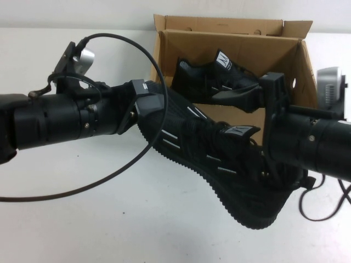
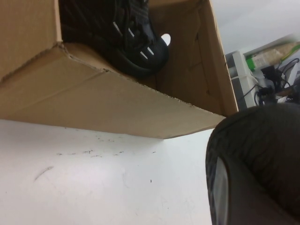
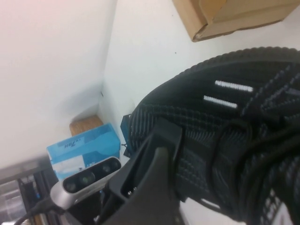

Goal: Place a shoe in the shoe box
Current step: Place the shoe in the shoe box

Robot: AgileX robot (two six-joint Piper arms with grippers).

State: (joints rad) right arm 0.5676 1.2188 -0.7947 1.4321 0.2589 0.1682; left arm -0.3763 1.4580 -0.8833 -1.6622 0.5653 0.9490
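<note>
A second sneaker (image 1: 216,76) fills the shoe box's (image 1: 285,52) upper half; its front wall lies below. The held shoe (image 1: 219,159) spans between both tools, blocking centre frame.

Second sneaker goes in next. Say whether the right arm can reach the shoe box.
Probably yes: the right gripper, at the held sneaker's heel, is beside the open shoe box, nothing between; left gripper clamps the toe.
</note>
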